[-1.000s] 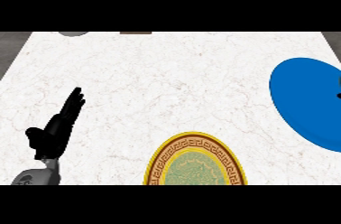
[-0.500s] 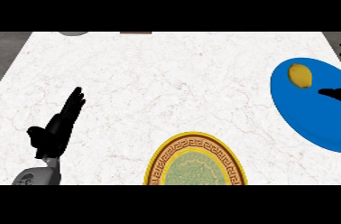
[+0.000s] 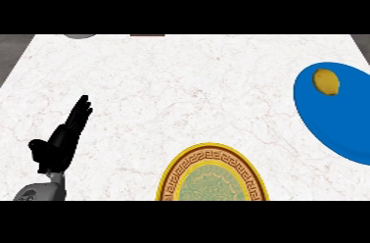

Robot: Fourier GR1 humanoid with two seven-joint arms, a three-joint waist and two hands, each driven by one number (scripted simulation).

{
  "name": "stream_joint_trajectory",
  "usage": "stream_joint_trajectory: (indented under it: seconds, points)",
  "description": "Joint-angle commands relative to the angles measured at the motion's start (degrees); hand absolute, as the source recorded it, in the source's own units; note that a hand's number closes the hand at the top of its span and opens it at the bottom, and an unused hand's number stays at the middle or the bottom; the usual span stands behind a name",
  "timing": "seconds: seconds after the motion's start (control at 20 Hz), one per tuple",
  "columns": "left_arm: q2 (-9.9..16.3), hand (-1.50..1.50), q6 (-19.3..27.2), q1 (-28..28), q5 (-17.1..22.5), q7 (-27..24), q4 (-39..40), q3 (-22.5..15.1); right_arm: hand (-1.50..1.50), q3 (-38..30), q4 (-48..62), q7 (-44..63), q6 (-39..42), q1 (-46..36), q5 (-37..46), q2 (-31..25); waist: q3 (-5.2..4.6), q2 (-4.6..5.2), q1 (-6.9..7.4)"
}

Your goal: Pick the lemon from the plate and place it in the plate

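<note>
We see the left robot hand (image 3: pixel 63 139) at the lower left of the head view, fingers straight and pointing up and away, holding nothing, resting over the white marble worktop (image 3: pixel 180 85). The right robot hand doesn't show. Near the bottom edge, right of the left robot hand and well apart from it, sits the gold-rimmed green plate (image 3: pixel 213 176), partly cut off. At the far right sits the blue plate (image 3: pixel 339 124), cut by the edge. The lemon (image 3: pixel 327 82) lies on the blue plate, in its upper part.
</note>
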Motion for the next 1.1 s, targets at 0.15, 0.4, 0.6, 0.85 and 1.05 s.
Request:
stream_joint_trajectory:
  seconds: [0.15, 0.4, 0.6, 0.85, 1.05]
  points:
    - [-0.2, 0.00, -0.6, -0.6, -0.2, 0.5, -0.2, -0.4, -1.50, -6.7, 11.7, -8.9, 12.3, 5.5, -5.2, -10.6, 0.22, 0.59, 0.61]
    - [1.5, 0.00, -1.9, -0.3, 2.0, 1.9, -1.8, 1.8, -1.50, -6.7, 14.0, -15.8, 20.0, 10.6, -4.6, -15.5, 0.38, 0.59, 0.83]
    - [-1.3, 0.00, 0.1, -2.1, 0.3, 1.3, -0.6, -0.2, -1.50, -5.6, 14.1, -20.2, 20.0, 12.3, -3.8, -13.6, 0.51, 0.76, 0.64]
    - [1.7, 0.00, -2.1, -0.5, 1.4, 2.6, -1.2, 1.5, -1.50, -4.2, 13.7, -23.5, 20.9, 15.3, -2.8, -14.3, 0.56, 0.52, 0.95]
    - [-1.4, 0.00, -0.5, 0.4, -0.1, -0.3, -0.6, -0.4, -1.50, -3.2, 13.8, -25.1, 18.4, 16.5, -1.9, -13.8, 0.57, 0.62, 1.09]
